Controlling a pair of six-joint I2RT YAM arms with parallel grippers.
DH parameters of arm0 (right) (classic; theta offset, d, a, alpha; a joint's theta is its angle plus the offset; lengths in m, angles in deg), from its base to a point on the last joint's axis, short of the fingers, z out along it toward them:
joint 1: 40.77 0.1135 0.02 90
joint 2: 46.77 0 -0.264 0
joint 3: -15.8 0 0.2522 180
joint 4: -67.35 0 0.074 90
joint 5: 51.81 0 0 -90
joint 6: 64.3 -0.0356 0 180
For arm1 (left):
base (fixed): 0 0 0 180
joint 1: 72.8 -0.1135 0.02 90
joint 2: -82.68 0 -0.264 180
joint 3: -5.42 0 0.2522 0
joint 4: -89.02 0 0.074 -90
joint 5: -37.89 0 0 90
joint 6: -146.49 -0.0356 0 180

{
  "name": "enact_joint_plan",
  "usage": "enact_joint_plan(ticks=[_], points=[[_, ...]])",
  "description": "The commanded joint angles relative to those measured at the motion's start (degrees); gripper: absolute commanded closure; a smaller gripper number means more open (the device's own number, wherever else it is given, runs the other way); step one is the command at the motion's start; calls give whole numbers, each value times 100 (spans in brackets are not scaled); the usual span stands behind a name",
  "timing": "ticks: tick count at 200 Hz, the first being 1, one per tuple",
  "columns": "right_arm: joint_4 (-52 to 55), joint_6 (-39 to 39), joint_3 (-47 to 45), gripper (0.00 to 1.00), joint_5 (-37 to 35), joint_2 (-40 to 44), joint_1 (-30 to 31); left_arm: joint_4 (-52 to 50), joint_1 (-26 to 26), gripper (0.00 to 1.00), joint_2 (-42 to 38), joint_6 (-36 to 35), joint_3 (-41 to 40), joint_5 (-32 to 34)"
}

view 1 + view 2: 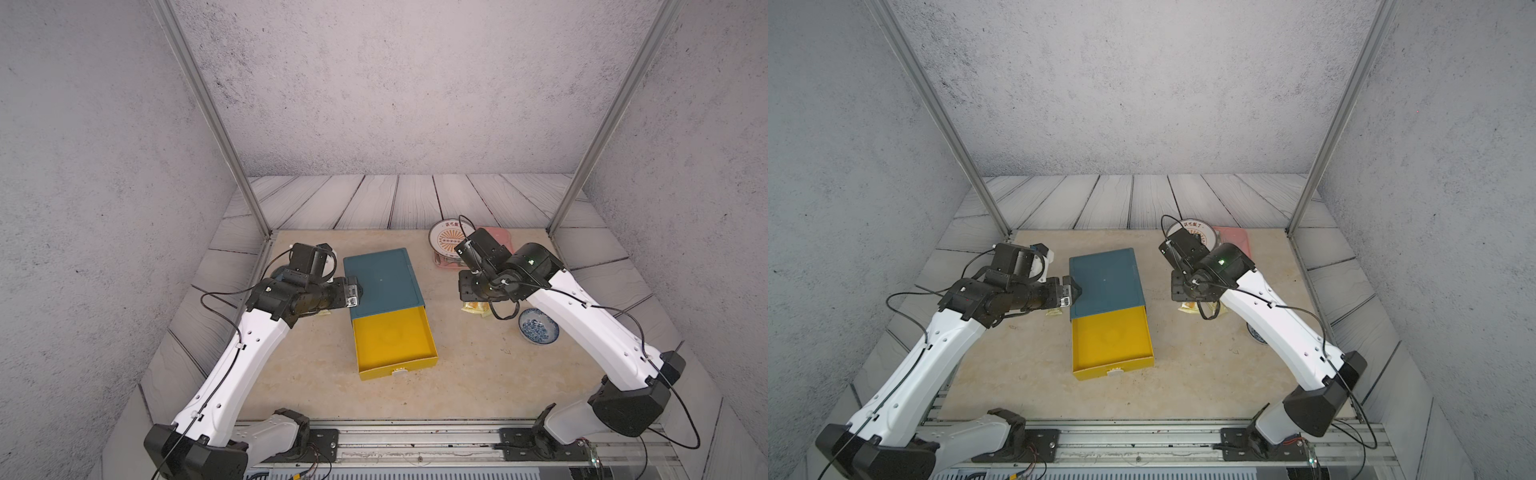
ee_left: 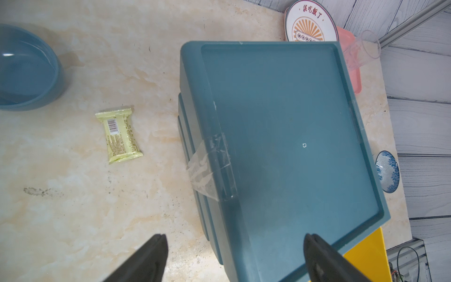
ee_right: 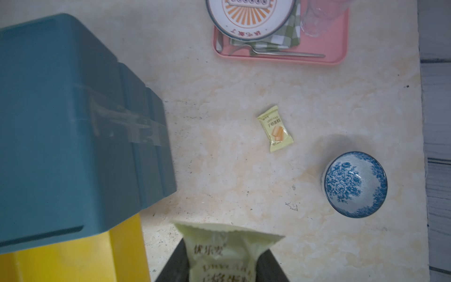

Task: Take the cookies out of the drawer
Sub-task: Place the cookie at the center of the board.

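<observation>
The yellow drawer [image 1: 395, 340] stands pulled out of its teal box [image 1: 380, 278], and what shows of its inside is bare in both top views. My right gripper [image 3: 224, 258] is shut on a pale yellow cookie packet [image 3: 227, 246], held above the table to the right of the box. A second pale yellow packet [image 3: 275, 128] lies flat on the table beyond it. A third packet [image 2: 118, 135] lies barcode side up, left of the box. My left gripper [image 2: 235, 238] is open and hangs over the box's left edge with nothing between its fingers.
A plain blue bowl [image 2: 24, 68] sits at the far left. A blue-and-white patterned bowl [image 3: 355, 184] stands right of the loose packet. Behind it a pink tray [image 3: 336, 48] carries a printed plate [image 3: 246, 14], a checked cloth, a fork and a clear cup.
</observation>
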Motion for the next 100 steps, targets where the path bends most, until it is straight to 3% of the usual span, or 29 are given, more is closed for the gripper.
enact_joint_plan(ticks=[1,35,72,100], points=[[-602,511,-582,62,447,-356,-379,-113,-18,7,49,-113,207,-120],[-1333,651,-1074,62,969,-1184,-1005,-249,113,7,230,-186,489,-238],[-1934,769,-1220,63,1066,-2023,-1177,-182,168,7,353,-189,642,-488],[-2049,774,-1300,53,1107,-2413,-1259,-141,268,7,486,-250,753,-585]])
